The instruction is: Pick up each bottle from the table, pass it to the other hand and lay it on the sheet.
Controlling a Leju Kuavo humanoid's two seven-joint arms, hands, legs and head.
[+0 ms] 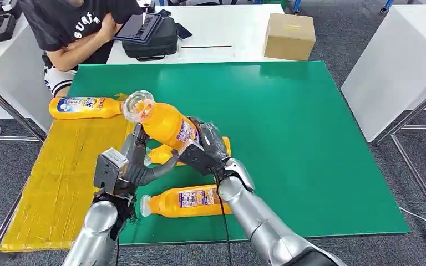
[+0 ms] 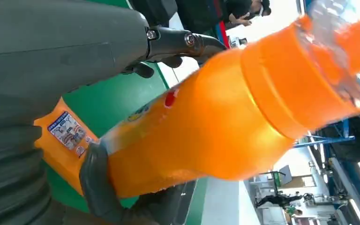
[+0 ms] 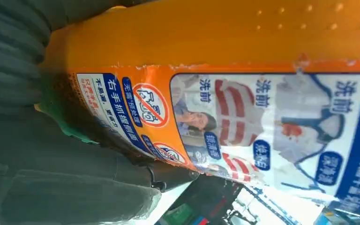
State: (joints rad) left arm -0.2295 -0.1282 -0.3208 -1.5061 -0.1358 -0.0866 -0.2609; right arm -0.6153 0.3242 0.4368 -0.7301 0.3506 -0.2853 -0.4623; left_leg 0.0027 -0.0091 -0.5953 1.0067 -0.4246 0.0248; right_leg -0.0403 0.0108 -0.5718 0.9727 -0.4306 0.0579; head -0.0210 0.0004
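Four orange bottles are on view, counted from the near table edge outward. Nearest, a bottle (image 1: 186, 200) lies on its side on the green mat (image 1: 310, 144), cap toward the robot's left, label up, just beside the right forearm. Beyond it, a second bottle (image 1: 163, 155) lies on the mat, largely hidden behind the two hands, its far end showing past the right hand.

Above these, the held bottle (image 1: 163, 123) is off the surface, tilted, its clear cap (image 1: 137, 106) raised and pointing toward the far left. The right hand (image 1: 202, 147) grips its lower body; the right wrist view shows the label (image 3: 262, 131) close against the palm, with grey fingers (image 3: 75, 187) wrapped beneath it. The left hand (image 1: 136, 163) has dark fingers reaching up to the same bottle from the left. In the left wrist view the thumb (image 2: 98, 187) curls round the underside of the orange body (image 2: 206, 131) and a dark finger (image 2: 178, 42) lies over the top. Both hands are therefore closed on this one bottle.

Further out, the yellow sheet (image 1: 61, 177) lies along the left of the mat, touching it. A fourth bottle (image 1: 86, 107) rests on its side at the sheet's far end, cap toward the mat.

Beyond the mat, a white table (image 1: 222, 33) carries a black bag (image 1: 152, 39) and a cardboard box (image 1: 289, 36). A person (image 1: 75, 27) in a dark shirt sits at its left corner, holding a tablet (image 1: 138, 26).
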